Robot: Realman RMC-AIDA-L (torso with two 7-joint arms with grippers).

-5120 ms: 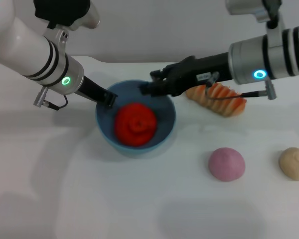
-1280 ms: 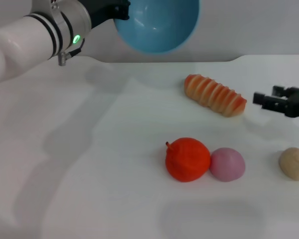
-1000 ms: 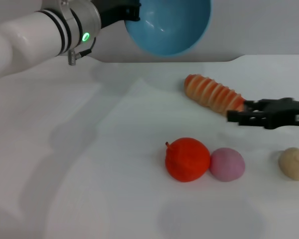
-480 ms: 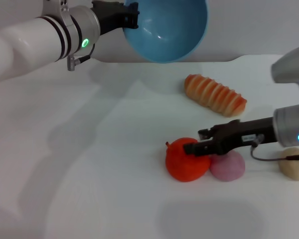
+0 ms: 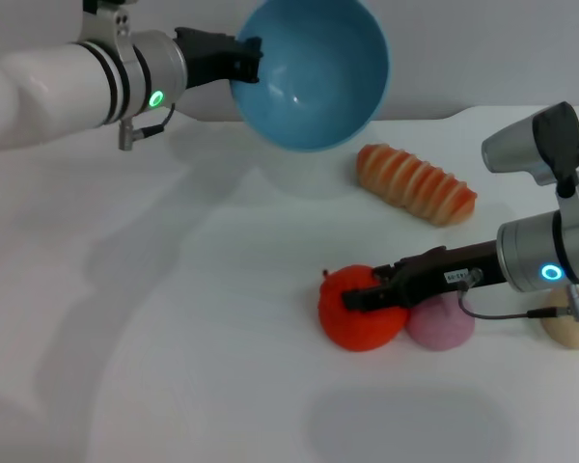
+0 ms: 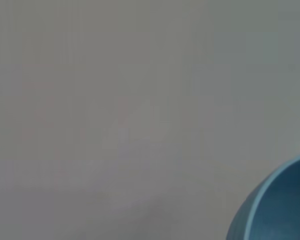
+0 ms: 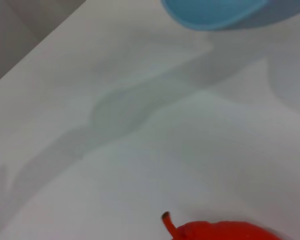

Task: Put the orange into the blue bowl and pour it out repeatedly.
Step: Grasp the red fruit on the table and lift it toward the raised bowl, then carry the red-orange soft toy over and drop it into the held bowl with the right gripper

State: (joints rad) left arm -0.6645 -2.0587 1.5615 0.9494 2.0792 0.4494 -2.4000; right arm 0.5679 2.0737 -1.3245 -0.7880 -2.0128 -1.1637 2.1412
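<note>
The orange (image 5: 352, 323) lies on the white table, touching the pink ball on its right. My right gripper (image 5: 364, 293) reaches in from the right and sits on the orange's top. The right wrist view shows the orange's (image 7: 225, 232) top with its stem nub. My left gripper (image 5: 243, 58) is shut on the rim of the blue bowl (image 5: 314, 77) and holds it in the air at the back, tilted with its empty opening facing forward. The bowl also shows in the left wrist view (image 6: 277, 210) and the right wrist view (image 7: 210, 10).
A striped orange-and-cream bread loaf (image 5: 417, 183) lies at the back right. A pink ball (image 5: 444, 325) lies against the orange. A beige ball (image 5: 571, 326) sits at the right edge, partly behind my right arm. The table (image 5: 174, 338) is white.
The orange, earlier in the bowl, now lies on the table. My right gripper has moved in from the right onto the orange. The held bowl has come up higher.
</note>
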